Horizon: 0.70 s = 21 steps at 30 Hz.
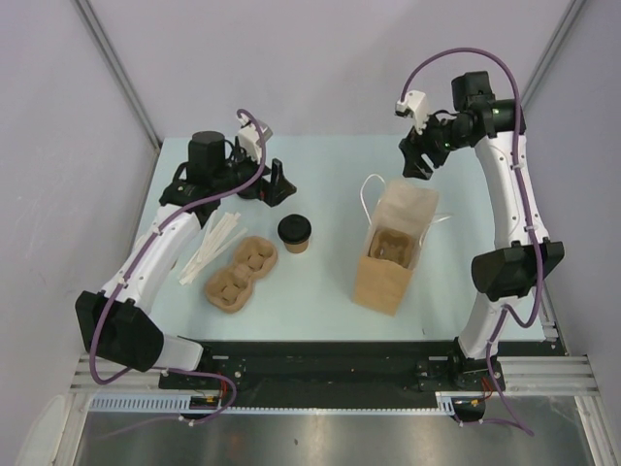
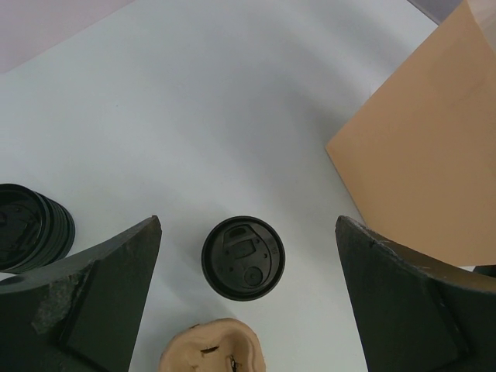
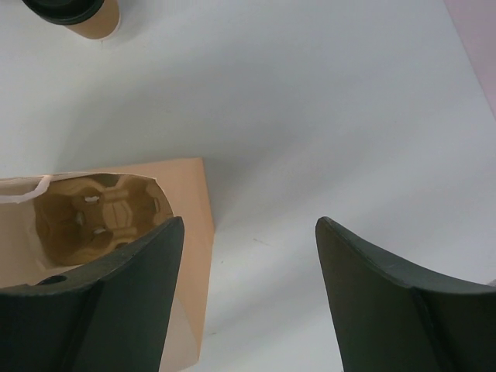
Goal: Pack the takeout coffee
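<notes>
Nearest, a pulp tray (image 1: 241,273) and an upright, open bag (image 1: 393,254). Between them the coffee (image 1: 294,233) stands lidded on the worktop (image 1: 330,184), just beside the tray. Beyond, my left jaws hang wide and empty, framing the coffee from above. Farthest, my right jaws are spread and empty behind the bag.
</notes>
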Tool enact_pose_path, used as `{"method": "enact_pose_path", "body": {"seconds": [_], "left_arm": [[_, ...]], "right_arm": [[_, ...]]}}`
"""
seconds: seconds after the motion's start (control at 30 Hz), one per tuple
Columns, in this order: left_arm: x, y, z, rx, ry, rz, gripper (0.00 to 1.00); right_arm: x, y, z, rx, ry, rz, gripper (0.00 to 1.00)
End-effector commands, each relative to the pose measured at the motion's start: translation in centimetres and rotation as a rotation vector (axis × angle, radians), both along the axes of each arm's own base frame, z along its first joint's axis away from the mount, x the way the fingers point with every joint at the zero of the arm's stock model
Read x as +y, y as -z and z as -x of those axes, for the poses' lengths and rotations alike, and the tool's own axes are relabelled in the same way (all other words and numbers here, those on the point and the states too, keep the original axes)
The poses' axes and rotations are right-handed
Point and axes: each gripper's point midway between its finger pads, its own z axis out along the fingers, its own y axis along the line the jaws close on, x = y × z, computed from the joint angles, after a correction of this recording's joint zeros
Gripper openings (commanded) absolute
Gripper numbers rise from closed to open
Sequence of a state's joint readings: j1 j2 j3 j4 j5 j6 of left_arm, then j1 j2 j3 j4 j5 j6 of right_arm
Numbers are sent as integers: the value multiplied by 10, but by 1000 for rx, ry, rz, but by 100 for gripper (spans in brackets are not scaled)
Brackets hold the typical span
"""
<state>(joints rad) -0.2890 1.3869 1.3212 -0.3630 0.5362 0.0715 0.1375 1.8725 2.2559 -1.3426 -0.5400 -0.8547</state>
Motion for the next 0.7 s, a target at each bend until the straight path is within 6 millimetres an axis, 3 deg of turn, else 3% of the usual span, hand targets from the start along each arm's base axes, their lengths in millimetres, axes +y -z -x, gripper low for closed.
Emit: {"method": "enact_pose_path", "body": {"seconds": [0.0, 0.13, 0.3, 0.5, 0.67], "left_arm": [[8, -11, -4, -26, -26, 14, 99], [9, -8, -8, -3, -34, 38, 100], [7, 0, -10, 33, -24, 30, 100], [17, 10, -13, 76, -45, -2, 100], [31, 18, -18, 120, -103, 30, 99]], "right_arm": [[-9, -16, 53, 121, 44, -45, 74], [-9, 1, 75, 168, 19, -17, 74], [-10, 22, 67, 189, 30, 6, 66], [-12, 35, 60, 191, 20, 52, 50], [1, 28, 57, 132, -24, 92, 26]]}}
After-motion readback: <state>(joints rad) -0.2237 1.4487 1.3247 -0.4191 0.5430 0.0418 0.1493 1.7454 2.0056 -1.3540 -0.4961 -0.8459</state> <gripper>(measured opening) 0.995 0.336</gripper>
